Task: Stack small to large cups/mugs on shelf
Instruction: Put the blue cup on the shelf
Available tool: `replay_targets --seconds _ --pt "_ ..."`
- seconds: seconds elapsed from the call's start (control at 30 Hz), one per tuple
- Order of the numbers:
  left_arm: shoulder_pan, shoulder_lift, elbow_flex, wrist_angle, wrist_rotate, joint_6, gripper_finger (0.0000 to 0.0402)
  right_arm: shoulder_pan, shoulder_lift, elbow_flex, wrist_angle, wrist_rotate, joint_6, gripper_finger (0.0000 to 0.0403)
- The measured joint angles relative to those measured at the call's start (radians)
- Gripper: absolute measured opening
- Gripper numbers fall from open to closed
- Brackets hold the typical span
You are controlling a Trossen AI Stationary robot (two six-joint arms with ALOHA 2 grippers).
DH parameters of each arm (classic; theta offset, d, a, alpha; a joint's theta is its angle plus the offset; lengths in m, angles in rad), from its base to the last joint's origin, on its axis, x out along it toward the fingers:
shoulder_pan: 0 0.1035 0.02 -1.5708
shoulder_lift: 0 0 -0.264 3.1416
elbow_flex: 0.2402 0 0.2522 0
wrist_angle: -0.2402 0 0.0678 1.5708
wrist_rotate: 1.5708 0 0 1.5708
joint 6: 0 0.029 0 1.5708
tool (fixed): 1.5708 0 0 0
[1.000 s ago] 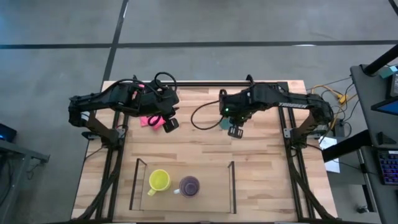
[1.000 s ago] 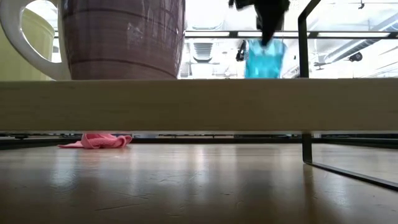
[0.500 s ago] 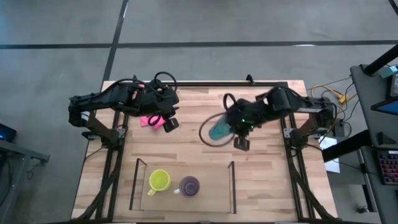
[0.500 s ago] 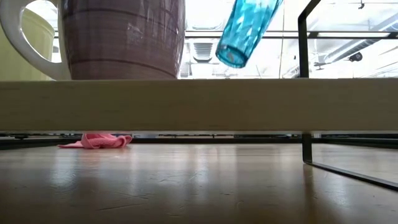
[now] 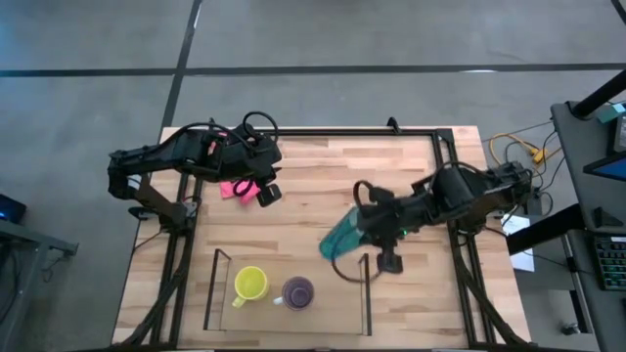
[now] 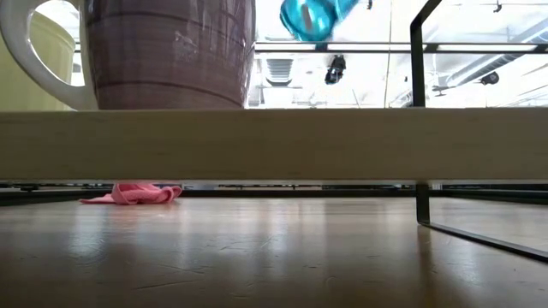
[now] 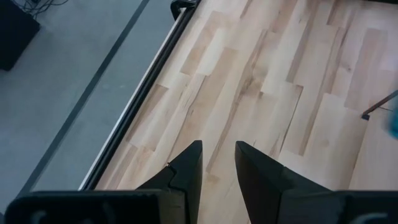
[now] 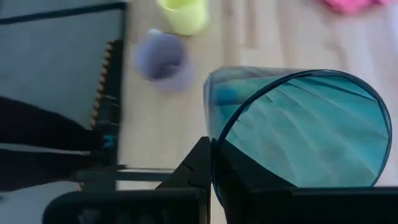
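Note:
The teal tumbler (image 5: pixel 342 238) is in the air over the right end of the shelf (image 5: pixel 364 293), tilted with its base toward the table's left; my right gripper (image 5: pixel 368 229) is shut on it. In the low view only the tumbler's base (image 6: pixel 310 15) shows, at the top edge. The yellow mug (image 5: pixel 249 284) and the purple mug (image 5: pixel 297 290) stand side by side on the shelf's wood base (image 6: pixel 274 141). My left gripper (image 5: pixel 266 193) waits near the far left, narrowly open, over the pink cloth (image 5: pixel 238 189). My right gripper holds the teal tumbler by its wall at the rim (image 8: pixel 210 144), one finger inside the mouth and one outside. The fingers come from the table's right, pointing steeply down. The tumbler is lifted clear and lies tilted, its mouth toward the gripper and its base toward the shelf.
The shelf's thin dark side panels (image 5: pixel 216 288) (image 6: pixel 417 103) stand up at both ends. A black rail frame (image 5: pixel 323 132) runs round the table. A cable loop (image 5: pixel 347 269) hangs from the right arm by the shelf's right panel. Bare wood lies between the arms.
My right gripper has carried the teal tumbler from the table's far middle toward the near edge, as far as the shelf's right end. The tumbler has tipped from upright to a steep slant, base toward the left, and has risen in the low view. The left arm has kept still.

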Motion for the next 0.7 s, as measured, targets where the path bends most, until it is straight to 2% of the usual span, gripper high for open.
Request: replay_targets --seconds 0.27,0.4,0.57,0.7 --pt "0.001 0.000 0.000 0.000 0.003 0.000 0.0082 0.097 0.000 -0.061 0.094 -0.003 -0.009 0.0009" --pt "0.001 0.000 0.000 0.001 0.003 -0.007 0.0082 0.135 0.000 -0.113 0.114 -0.004 -0.073 0.0009" --pt "0.001 0.009 0.000 0.010 0.004 -0.010 0.0082 0.147 0.001 -0.168 0.132 -0.012 -0.103 0.0009" --pt "0.001 0.030 0.000 0.022 0.024 -0.011 0.0082 0.148 0.001 -0.193 0.224 -0.042 -0.181 0.0009"
